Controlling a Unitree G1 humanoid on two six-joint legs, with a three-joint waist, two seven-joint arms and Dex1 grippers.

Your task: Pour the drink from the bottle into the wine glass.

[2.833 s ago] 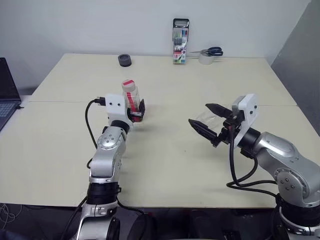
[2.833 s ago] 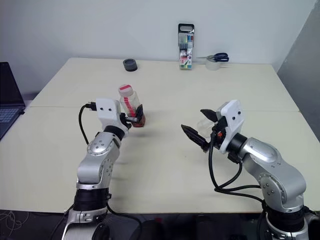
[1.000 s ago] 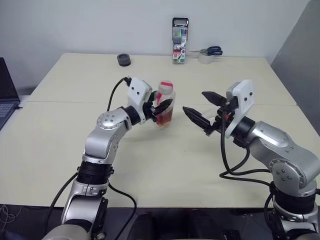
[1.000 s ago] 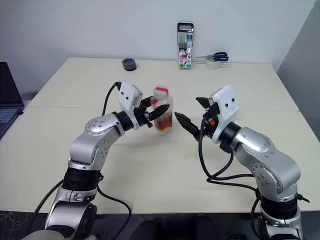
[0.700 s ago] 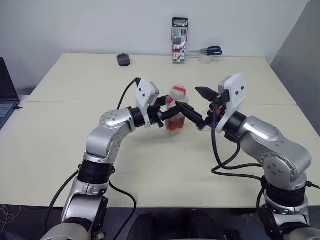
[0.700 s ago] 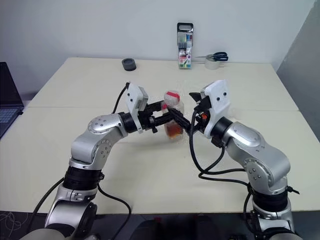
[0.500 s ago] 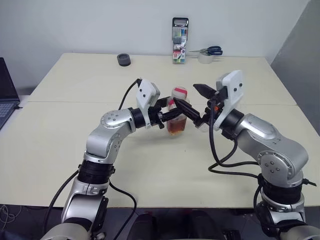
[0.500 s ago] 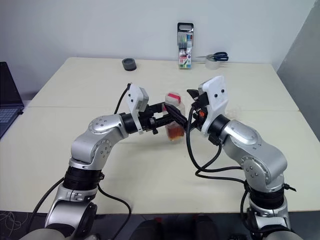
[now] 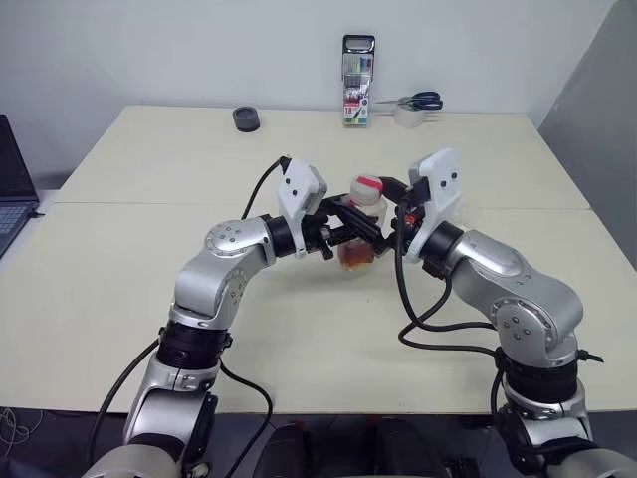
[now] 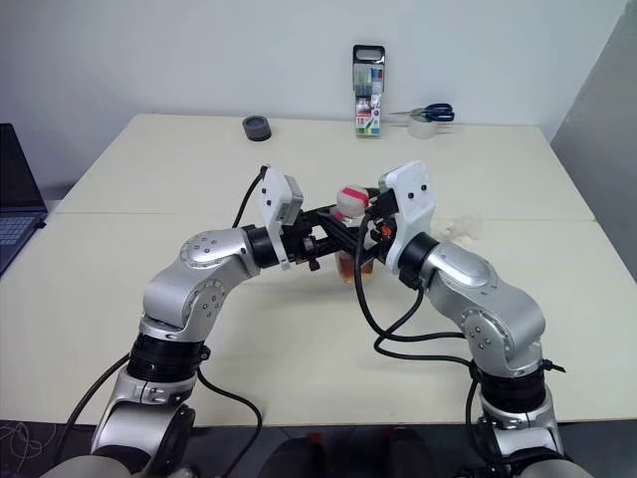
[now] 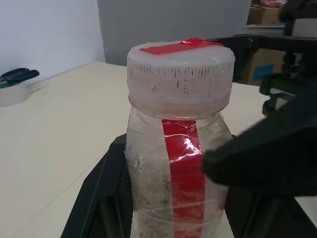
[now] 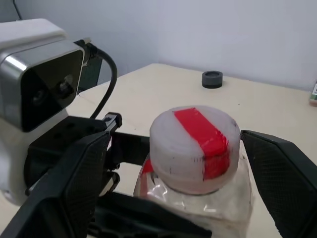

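Here the bottle (image 9: pixel 362 221) sits above the middle of the pale table (image 9: pixel 119 289), held upright off the surface between the two arms. Its wide white cap (image 12: pixel 194 145) carries a red band across the top, and a red label strip (image 11: pixel 182 171) runs down the clear squarish body. The drink (image 9: pixel 356 253), an amber-brown liquid, fills only the lower part of the bottle.

The left gripper (image 9: pixel 345 228) reaches in level from the left and is clamped on the bottle's body below the cap; in the left wrist view its black fingers (image 11: pixel 101 193) press against both sides of the plastic. The right gripper (image 12: pixel 168 173) comes in from the opposite side with its fingers spread wide apart, one on each side of the cap, and in the right wrist view a gap shows between each finger (image 12: pixel 280 168) and the cap, so it grips nothing.

The wine glass (image 10: pixel 464 229) is hard to make out: a clear shape shows just beyond the right arm, on the table to the right of the bottle, and I cannot tell whether it stands upright.

Along the far edge of the table stand a tall marker pack (image 9: pixel 358 68), a pair of blue-handled scissors (image 9: pixel 418 102) lying on a roll of tape (image 9: pixel 408 117), and a small dark round object (image 9: pixel 248 119). A laptop (image 9: pixel 14 184) sits off the table's left end.
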